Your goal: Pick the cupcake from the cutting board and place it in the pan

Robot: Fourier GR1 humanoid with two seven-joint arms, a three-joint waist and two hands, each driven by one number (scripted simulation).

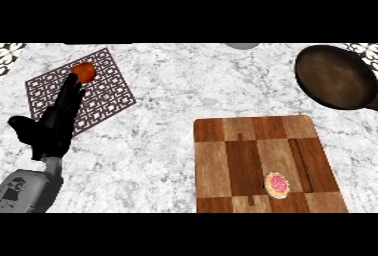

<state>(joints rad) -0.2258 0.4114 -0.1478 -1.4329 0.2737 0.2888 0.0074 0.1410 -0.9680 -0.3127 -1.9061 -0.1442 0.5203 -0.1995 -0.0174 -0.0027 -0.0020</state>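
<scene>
No brand or writing is showing anywhere. The black left hand [52,125] is lying with fingers straight and thumb spread over the patterned grey lattice mat [111,85], its fingertips touching a small orange-red round object [85,71]. The pink-frosted cupcake [277,184] is sitting near the front of the wooden checkered cutting board [255,145], seen from above. The dark round pan [336,76] is lying well apart.
</scene>
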